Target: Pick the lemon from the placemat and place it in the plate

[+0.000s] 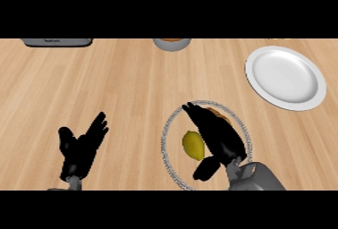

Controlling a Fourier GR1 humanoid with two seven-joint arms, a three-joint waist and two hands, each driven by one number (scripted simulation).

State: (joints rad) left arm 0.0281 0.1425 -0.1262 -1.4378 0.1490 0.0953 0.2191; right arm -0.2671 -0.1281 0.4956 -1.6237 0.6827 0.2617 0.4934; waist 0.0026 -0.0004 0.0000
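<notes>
The yellow lemon lies on a round wood-coloured placemat with a grey rim, low in the middle of the head view. My right hand hovers over the placemat just right of the lemon, fingers straight and pointing up-left, thumb below the lemon; it holds nothing. Part of the placemat is hidden by this hand. The white plate sits at the upper right, apart from the placemat. My left hand rests open at the lower left, fingers up.
A grey appliance shows at the top left edge. A grey cup or bowl with something orange inside stands at the top centre. Bare wooden counter lies between the placemat and the plate.
</notes>
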